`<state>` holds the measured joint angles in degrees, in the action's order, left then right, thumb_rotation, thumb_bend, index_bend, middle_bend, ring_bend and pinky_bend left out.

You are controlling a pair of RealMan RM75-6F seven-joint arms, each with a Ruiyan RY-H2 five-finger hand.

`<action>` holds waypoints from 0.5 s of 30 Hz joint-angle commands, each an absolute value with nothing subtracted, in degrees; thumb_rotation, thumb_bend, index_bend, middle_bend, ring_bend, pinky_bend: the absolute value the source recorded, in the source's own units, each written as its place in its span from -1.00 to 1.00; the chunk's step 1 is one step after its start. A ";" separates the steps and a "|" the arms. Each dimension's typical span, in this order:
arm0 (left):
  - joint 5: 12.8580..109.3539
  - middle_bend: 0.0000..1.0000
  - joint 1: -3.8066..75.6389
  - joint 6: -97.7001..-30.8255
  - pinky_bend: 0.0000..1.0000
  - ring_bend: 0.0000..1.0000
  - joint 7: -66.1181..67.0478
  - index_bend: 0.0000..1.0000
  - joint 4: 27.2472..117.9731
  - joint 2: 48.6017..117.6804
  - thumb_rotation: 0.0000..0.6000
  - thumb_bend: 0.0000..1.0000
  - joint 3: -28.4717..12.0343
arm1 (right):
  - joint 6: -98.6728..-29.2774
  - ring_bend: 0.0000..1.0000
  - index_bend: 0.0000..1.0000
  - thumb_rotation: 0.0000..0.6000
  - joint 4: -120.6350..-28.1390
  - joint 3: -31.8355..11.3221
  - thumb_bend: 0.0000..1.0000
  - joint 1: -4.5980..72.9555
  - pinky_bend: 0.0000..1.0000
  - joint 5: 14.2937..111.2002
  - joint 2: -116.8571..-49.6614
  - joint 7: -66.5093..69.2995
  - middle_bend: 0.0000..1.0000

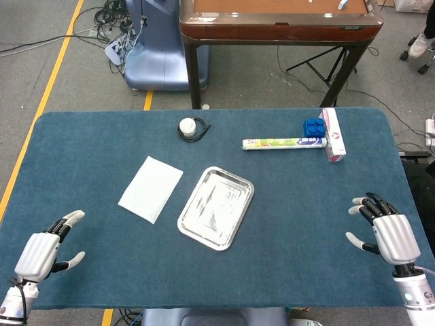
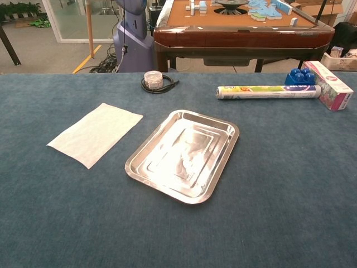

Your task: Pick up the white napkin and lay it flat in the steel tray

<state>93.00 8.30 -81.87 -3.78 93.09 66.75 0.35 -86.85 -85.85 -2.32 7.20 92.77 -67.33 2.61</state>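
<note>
The white napkin (image 1: pixel 151 189) lies flat on the blue desk (image 1: pixel 285 197), just beside the empty steel tray (image 1: pixel 216 207), not yet picked up. The left hand (image 1: pixel 46 251) and right hand (image 1: pixel 387 229) hover near the desk's front corners, fingers spread and holding nothing. By the look of it, the whole task remains.

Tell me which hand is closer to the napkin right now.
The left hand. It sits at the near left corner of the table, on the napkin's side; the right hand is at the far right edge, beyond the tray.
</note>
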 commanded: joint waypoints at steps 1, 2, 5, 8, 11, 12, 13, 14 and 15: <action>94.65 -0.38 9.90 -80.62 0.25 -0.28 -2.76 -0.67 92.57 67.49 1.00 -0.59 0.35 | -86.77 -0.66 -0.16 1.00 -85.86 -2.35 -0.66 7.24 -0.30 92.66 -67.31 2.65 -0.37; 95.09 -0.25 10.43 -80.16 0.37 -0.19 -2.55 -0.67 92.44 67.72 1.00 -0.59 0.34 | -86.74 -0.66 -0.16 1.00 -85.90 -2.33 -0.66 7.23 -0.22 92.63 -67.27 2.78 -0.37; 95.96 0.09 12.27 -78.08 0.59 0.09 -2.19 -0.66 92.38 68.40 1.00 -0.59 0.34 | -86.80 -0.65 -0.16 1.00 -85.93 -2.29 -0.66 7.18 -0.05 92.63 -67.04 3.10 -0.36; 96.84 0.45 14.17 -76.30 0.75 0.37 -1.76 -0.63 91.93 69.33 1.00 -0.59 0.11 | -87.16 -0.65 -0.16 1.00 -85.96 -2.24 -0.66 6.96 -0.01 92.63 -66.82 3.60 -0.36; 97.81 0.76 15.89 -75.28 0.93 0.63 -2.05 -0.57 90.96 70.64 1.00 -0.66 -0.19 | -87.83 -0.64 -0.16 1.00 -85.96 -2.30 -0.66 6.63 0.00 92.62 -66.72 4.11 -0.36; 98.10 0.83 16.40 -75.07 0.97 0.68 -2.19 -0.56 90.58 71.06 1.00 -0.67 -0.32 | -88.01 -0.64 -0.16 1.00 -85.94 -2.32 -0.66 6.55 0.00 92.63 -66.70 4.23 -0.36; 98.35 0.90 16.89 -74.86 0.99 0.74 -2.33 -0.54 90.19 71.51 1.00 -0.69 -0.45 | -88.15 -0.64 -0.16 1.00 -85.93 -2.35 -0.66 6.49 0.00 92.62 -66.69 4.30 -0.35; 98.64 0.96 17.52 -74.54 1.00 0.80 -2.44 -0.52 89.71 72.05 1.00 -0.71 -0.56 | -88.28 -0.64 -0.16 1.00 -85.91 -2.36 -0.66 6.42 0.00 92.61 -66.70 4.36 -0.35; 98.86 0.98 18.00 -74.25 1.00 0.83 -2.49 -0.50 89.39 72.40 1.00 -0.71 -0.60 | -88.33 -0.64 -0.16 1.00 -85.87 -2.37 -0.66 6.39 0.00 92.61 -66.71 4.39 -0.35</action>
